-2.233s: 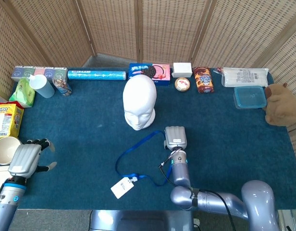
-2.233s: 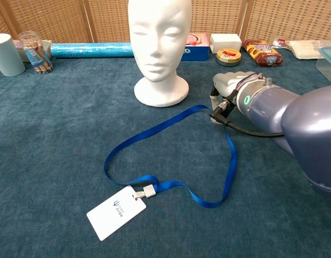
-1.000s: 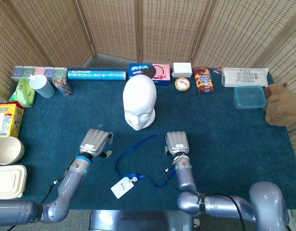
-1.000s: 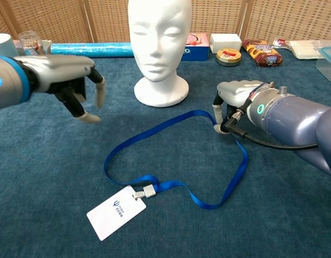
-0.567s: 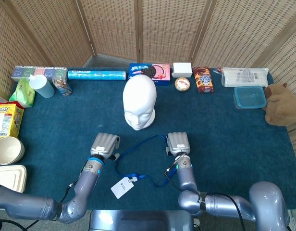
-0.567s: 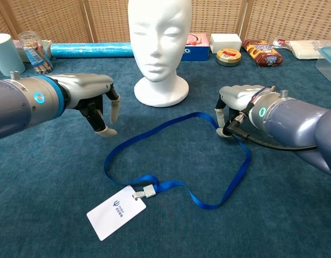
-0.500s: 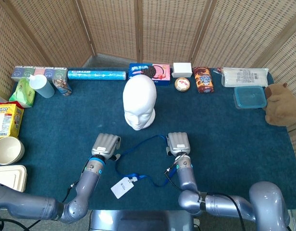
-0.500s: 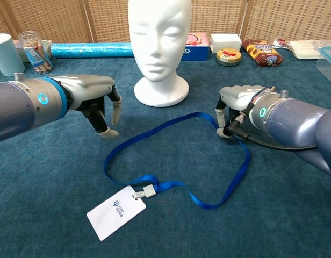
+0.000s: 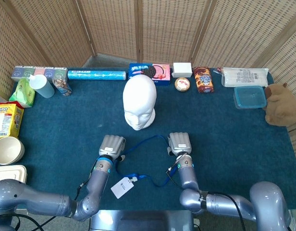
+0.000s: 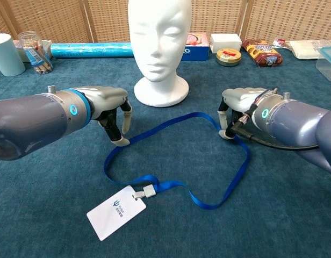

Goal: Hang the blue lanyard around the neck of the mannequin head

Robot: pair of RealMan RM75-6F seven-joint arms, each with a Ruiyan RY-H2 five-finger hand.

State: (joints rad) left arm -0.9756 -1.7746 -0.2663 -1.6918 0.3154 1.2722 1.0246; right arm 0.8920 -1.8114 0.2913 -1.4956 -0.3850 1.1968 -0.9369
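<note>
The white mannequin head (image 9: pixel 139 102) (image 10: pixel 159 43) stands upright at mid-table, facing me. In front of it the blue lanyard (image 10: pixel 165 126) lies in an open loop on the blue cloth, its white badge card (image 10: pixel 116 212) (image 9: pixel 122 187) at the near left. My right hand (image 10: pixel 238 107) (image 9: pixel 179 143) pinches the loop's right side and holds it down at the cloth. On the loop's left side, my left hand (image 10: pixel 114 110) (image 9: pixel 112 144) points its nearly closed fingers down. Its fingertips (image 10: pixel 121 141) sit right beside the strap with nothing in them.
Along the back edge stand a white cup (image 9: pixel 41 85), a blue roll (image 9: pixel 96 75), a cookie box (image 9: pixel 149 73) and snack packs. A blue-lidded container (image 9: pixel 250 97) and a plush toy (image 9: pixel 282 103) are at the right, a bowl (image 9: pixel 6 150) and yellow box (image 9: pixel 6 120) at the left.
My left hand has come in from the far left and lowered to the loop's left strap. The right hand has drawn its side of the strap slightly nearer and rightward, widening the loop.
</note>
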